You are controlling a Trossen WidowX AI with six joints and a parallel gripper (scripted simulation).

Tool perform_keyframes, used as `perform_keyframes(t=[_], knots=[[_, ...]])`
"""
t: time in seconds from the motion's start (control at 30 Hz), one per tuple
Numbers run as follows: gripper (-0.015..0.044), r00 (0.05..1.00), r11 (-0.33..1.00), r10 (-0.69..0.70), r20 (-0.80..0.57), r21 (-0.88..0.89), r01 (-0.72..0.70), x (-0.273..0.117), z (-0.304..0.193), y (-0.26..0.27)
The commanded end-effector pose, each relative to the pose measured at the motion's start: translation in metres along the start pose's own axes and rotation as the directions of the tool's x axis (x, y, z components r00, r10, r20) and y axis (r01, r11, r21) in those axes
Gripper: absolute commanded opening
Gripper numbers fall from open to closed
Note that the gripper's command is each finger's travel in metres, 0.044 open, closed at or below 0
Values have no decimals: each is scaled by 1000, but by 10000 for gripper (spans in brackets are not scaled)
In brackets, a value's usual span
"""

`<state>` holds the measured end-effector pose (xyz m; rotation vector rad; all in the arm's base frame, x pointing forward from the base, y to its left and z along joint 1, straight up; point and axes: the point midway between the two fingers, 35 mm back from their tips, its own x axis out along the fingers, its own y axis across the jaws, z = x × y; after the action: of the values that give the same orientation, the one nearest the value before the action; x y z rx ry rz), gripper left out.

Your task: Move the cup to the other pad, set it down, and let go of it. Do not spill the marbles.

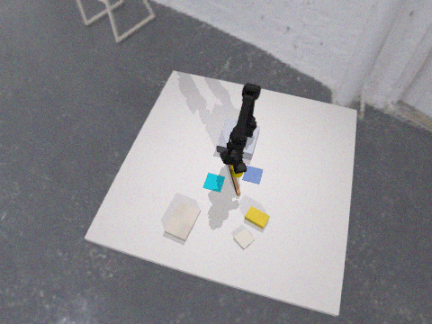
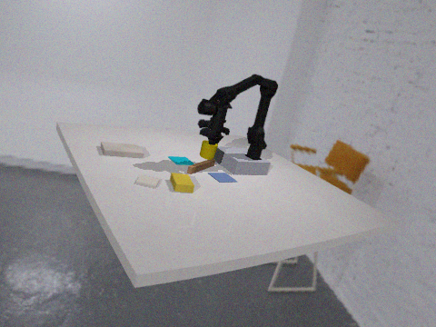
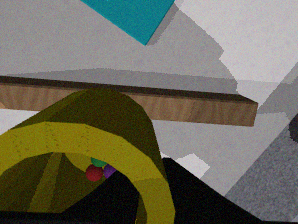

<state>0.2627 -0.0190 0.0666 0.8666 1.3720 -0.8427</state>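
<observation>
The yellow cup (image 1: 237,174) (image 2: 209,150) (image 3: 75,131) is held off the table, near the wooden bar. My gripper (image 2: 213,142) is shut on the cup. Looking into the cup in the wrist view, I see a red marble (image 3: 94,173), a green marble (image 3: 98,163) and a purple marble (image 3: 109,171); the rest of the inside is partly hidden. The teal pad (image 1: 213,182) (image 2: 181,160) (image 3: 137,17) lies on one side of the bar. The blue pad (image 1: 254,175) (image 2: 222,177) lies on the other side. Both pads are bare.
The wooden bar (image 1: 236,185) (image 2: 201,166) (image 3: 200,108) lies between the pads, close to the cup. A grey box (image 2: 250,166) is by the arm's base. A yellow block (image 1: 256,217) (image 2: 182,183), a small pale tile (image 1: 243,238) (image 2: 148,182) and a larger beige block (image 1: 183,220) (image 2: 122,150) lie farther out.
</observation>
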Motion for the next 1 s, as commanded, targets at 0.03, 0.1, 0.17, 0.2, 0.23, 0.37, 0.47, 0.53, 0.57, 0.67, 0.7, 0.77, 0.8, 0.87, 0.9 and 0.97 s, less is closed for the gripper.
perform_keyframes(t=[0.03,0.1,0.17,0.2,0.23,0.37,0.47,0.53,0.57,0.67,0.7,0.77,0.8,0.87,0.9,0.97], knots=[[0,1000,1000,-7,1,-3,7,0,11,0],[0,1000,1000,-7,1,-3,7,0,15,0],[0,1000,1000,-7,2,-3,7,0,20,0],[0,1000,1000,-7,2,-3,7,0,22,0],[0,1000,1000,-7,2,-3,7,0,25,0],[0,1000,1000,-7,3,-3,7,-1,34,-1],[0,1000,1000,-7,4,-3,7,-1,42,-1],[0,1000,1000,-7,4,-3,7,-1,47,-1],[0,1000,1000,-7,5,-3,7,-1,49,-1],[0,1000,1000,-7,6,-3,7,-2,58,-1],[0,1000,1000,-7,6,-3,7,-2,60,-1],[0,1000,1000,-7,6,-3,7,-2,66,-2],[0,1000,1000,-7,7,-3,8,-2,68,-2],[0,1000,1000,-8,7,-3,8,-2,74,-2],[0,1000,1000,-8,7,-3,8,-3,76,-2],[0,1000,1000,-8,8,-3,8,-3,81,-2]])
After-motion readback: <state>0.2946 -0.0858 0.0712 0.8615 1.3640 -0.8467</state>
